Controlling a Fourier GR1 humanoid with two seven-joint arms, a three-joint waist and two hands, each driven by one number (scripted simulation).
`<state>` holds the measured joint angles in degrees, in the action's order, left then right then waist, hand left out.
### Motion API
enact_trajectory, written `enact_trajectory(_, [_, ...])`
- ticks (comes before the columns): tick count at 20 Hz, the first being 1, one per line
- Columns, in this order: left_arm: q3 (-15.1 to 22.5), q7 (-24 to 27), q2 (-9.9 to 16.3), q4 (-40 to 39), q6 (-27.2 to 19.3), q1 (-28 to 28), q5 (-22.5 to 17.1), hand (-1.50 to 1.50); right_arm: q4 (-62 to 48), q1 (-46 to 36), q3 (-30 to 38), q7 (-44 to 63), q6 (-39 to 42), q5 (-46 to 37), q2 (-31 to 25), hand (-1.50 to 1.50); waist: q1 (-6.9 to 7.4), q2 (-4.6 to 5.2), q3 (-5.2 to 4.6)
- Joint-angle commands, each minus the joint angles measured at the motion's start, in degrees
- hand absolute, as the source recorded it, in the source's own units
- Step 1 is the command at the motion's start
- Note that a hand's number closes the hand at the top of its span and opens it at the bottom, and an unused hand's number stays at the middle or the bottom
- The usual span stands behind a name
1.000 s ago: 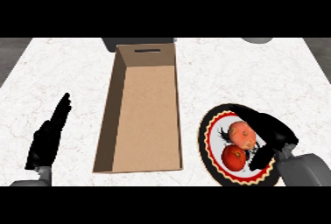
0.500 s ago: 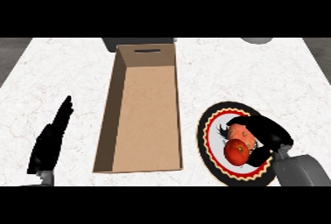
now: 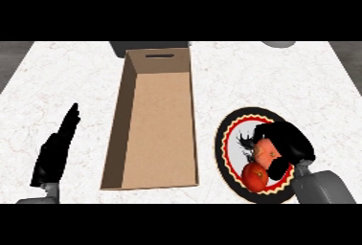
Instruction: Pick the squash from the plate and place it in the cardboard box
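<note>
An orange-red squash (image 3: 259,165) lies on a round plate (image 3: 232,129) with a black and red rim, at the lower right. My right hand (image 3: 286,141) lies over the squash with its fingers curled round its top and right side, hiding part of it. The long cardboard box (image 3: 157,124) stands open at the middle, just left of the plate, with nothing inside. My left hand (image 3: 56,148) rests open at the lower left, fingers straight and pointing up, apart from the box.
A white marble counter (image 3: 268,81) carries everything. A dark grey object (image 3: 120,47) sits behind the box at the top edge, and a grey round object (image 3: 279,44) shows at the top right.
My right hand has come down further over the squash and its fingers have curled closer round it. The left hand has barely moved.
</note>
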<state>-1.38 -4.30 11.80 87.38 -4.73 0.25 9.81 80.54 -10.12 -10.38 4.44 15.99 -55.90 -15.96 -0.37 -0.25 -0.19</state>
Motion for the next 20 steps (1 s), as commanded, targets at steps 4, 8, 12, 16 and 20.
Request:
enact_trajectory(4, [-2.54,-1.03,1.19,0.78,-1.05,3.04,-0.34,0.00,7.22,14.24,3.28,27.03,-9.64,-9.49,8.46,1.50,-5.29,-1.73,-0.14])
enact_trajectory(8, [-1.90,-2.19,1.13,1.59,0.06,1.53,-0.89,0.00,18.23,18.80,-5.14,41.34,-12.89,-19.00,15.63,1.50,-3.35,-1.08,-0.09])
enact_trajectory(12, [-1.74,-1.04,0.86,1.60,-0.29,2.11,-0.44,0.00,29.05,27.56,-16.66,51.84,-13.10,-29.97,15.83,1.50,-2.36,-0.81,-0.06])
enact_trajectory(16, [-1.02,-0.57,0.11,1.53,0.18,2.66,-0.62,0.00,41.19,30.40,-29.74,63.01,-10.21,-36.20,15.90,1.50,-1.08,-0.46,0.02])
enact_trajectory(20, [-0.93,-2.65,0.72,2.09,0.31,-0.53,-0.06,0.00,46.15,25.49,-39.09,62.17,-16.70,-39.22,15.93,1.50,-0.62,-0.36,0.12])
